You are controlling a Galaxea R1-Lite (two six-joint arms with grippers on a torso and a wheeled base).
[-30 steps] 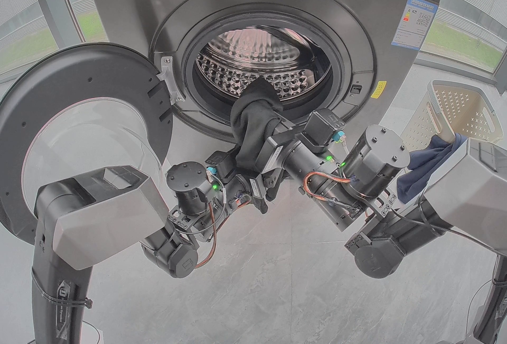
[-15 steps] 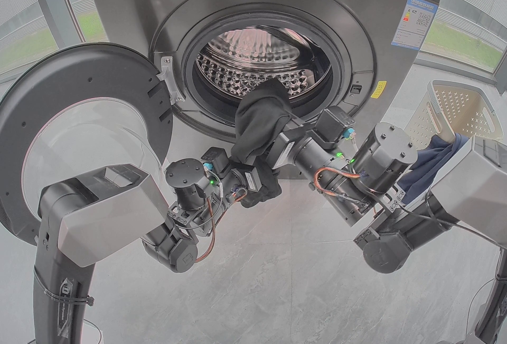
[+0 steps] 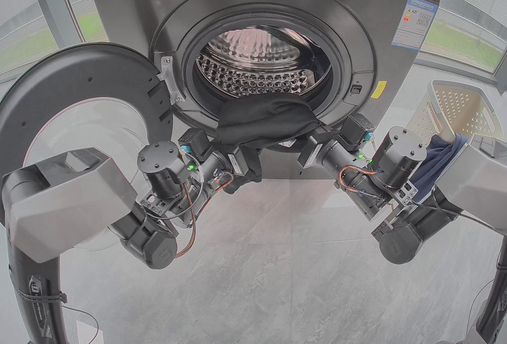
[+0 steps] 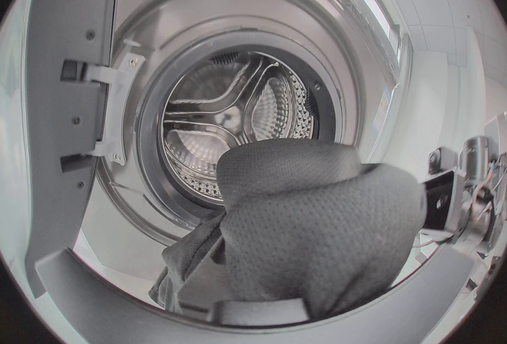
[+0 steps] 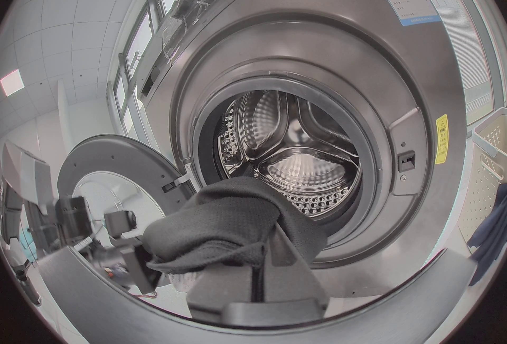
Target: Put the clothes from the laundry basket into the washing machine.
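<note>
A black garment [image 3: 264, 118] is stretched flat between my two grippers, lying across the lower rim of the washing machine's open drum [image 3: 253, 62]. My left gripper [image 3: 240, 159] is shut on its left end, where a loose flap hangs down. My right gripper [image 3: 309, 145] is shut on its right end. In the left wrist view the garment [image 4: 317, 223] bulges over my gripper and hides the fingertips. The right wrist view has the cloth [image 5: 222, 223] bunched over my shut right gripper [image 5: 259, 276], in front of the drum [image 5: 296, 160].
The round washer door [image 3: 79, 96] stands swung open at the left. A beige laundry basket [image 3: 465, 110] sits at the right with a blue garment [image 3: 433, 165] hanging over its rim. Bare grey floor [image 3: 274, 266] lies below the arms.
The arms have spread apart, left going left and right going right. The garment, bunched upright a second ago, is now pulled wide and low across the drum's lower rim.
</note>
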